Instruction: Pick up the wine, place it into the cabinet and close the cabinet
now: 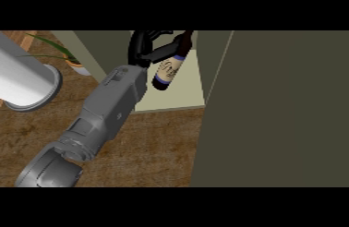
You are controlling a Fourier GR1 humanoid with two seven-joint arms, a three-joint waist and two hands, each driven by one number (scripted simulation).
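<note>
Grey forearm comes in from lower left, its black hand [144, 46] at the far edge, fingers curled round the neck end of the dark glass wine bottle with a white-and-blue label [167, 67]. Which arm this is I cannot tell. Bottle is tilted, base nearer, over the pale cabinet shelf [178, 99]. Olive cabinet door [279, 110] fills the right. White cylinder [27, 78] on the brown wooden counter [150, 147] at left, potted green plant [61, 53] behind it.

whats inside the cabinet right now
The wine bottle, tilted and held by the robot hand, is over the cabinet pale shelf. The open door stands to the right of the opening, and nothing else can be seen on the shelf.
</note>
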